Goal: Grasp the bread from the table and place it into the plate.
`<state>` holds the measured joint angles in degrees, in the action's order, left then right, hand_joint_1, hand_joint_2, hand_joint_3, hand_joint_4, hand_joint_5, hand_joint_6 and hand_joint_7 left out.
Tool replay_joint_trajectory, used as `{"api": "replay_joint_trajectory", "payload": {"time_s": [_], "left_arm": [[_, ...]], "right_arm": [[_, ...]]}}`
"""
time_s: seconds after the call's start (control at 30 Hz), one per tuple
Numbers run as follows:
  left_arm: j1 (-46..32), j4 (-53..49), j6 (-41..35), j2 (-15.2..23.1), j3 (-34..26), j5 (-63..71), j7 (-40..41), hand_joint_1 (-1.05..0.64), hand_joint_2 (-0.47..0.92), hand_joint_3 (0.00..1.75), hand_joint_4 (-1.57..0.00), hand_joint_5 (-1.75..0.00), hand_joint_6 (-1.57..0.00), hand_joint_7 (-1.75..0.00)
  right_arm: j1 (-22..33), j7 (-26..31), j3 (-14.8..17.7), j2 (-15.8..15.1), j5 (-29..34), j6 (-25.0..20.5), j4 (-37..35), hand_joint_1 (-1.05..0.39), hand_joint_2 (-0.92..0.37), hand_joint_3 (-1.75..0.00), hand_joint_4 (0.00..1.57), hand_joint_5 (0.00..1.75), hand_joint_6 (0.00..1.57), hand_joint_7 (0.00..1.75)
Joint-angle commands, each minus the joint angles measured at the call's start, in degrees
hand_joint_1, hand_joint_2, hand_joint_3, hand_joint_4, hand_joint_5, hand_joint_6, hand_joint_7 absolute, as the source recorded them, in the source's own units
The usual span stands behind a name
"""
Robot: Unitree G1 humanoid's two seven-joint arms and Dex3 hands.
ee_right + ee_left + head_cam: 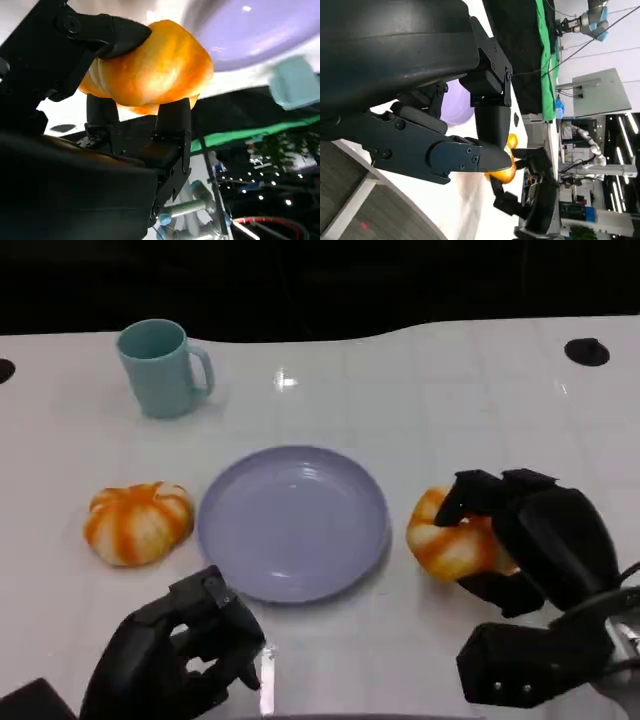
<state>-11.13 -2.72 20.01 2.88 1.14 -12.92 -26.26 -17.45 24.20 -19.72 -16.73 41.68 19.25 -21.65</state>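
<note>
Now my right hand (520,540) clasps the bread (452,540), fingers wrapped round it; the plate (292,523) lies just leftward.

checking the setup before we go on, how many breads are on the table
2. One bread lies on the table left of the plate, untouched. The other bread sits right of the plate, with the right hand gripping it. None seems hidden.
</note>
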Motion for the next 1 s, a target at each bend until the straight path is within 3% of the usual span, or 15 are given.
{"api": "replay_joint_trajectory", "payload": {"time_s": [0.03,0.37,0.83,0.9,0.97,1.0], "left_arm": [[-0.4,0.8,-0.3,0.2,0.2,-0.3,0.5,-0.55,0.92,0.3,-0.66,-1.75,-0.6,-1.51],[-0.3,0.7,0.3,0.2,1.0,-0.2,0.1,-0.53,0.92,0.31,-0.65,-1.75,-0.58,-1.52],[-0.8,1.5,0.1,0.3,1.8,0.2,0.4,-0.53,0.92,0.32,-0.65,-1.75,-0.58,-1.53],[-1.0,1.8,-0.1,0.2,2.0,0.4,0.6,-0.52,0.92,0.32,-0.65,-1.75,-0.57,-1.53],[-1.0,1.8,0.0,0.2,2.1,0.6,0.8,-0.52,0.92,0.32,-0.65,-1.75,-0.57,-1.53],[-1.0,1.9,-0.2,0.2,2.1,0.7,0.9,-0.52,0.92,0.32,-0.64,-1.75,-0.58,-1.53]], "right_arm": [[-2.6,-1.1,0.2,2.5,-2.3,0.8,0.5,-0.13,-0.24,-1.44,0.98,1.75,0.77,1.69],[-9.2,-2.9,-2.7,9.6,-1.9,0.2,-5.0,-0.16,-0.27,-1.43,0.99,1.75,0.74,1.73],[-23.5,0.0,-5.3,18.2,-2.9,1.8,-28.4,-0.15,-0.28,-1.38,0.98,1.75,0.74,1.72],[-25.1,-0.5,-5.2,19.1,-3.4,1.6,-31.3,-0.14,-0.28,-1.36,0.97,1.75,0.74,1.64],[-26.2,-2.0,-5.0,19.8,-4.3,1.0,-33.2,-0.14,-0.29,-1.3,0.94,1.75,0.77,1.46],[-26.6,-3.9,-4.7,20.1,-5.3,0.7,-33.7,-0.15,-0.38,-1.13,0.83,1.73,0.81,1.1]]}}
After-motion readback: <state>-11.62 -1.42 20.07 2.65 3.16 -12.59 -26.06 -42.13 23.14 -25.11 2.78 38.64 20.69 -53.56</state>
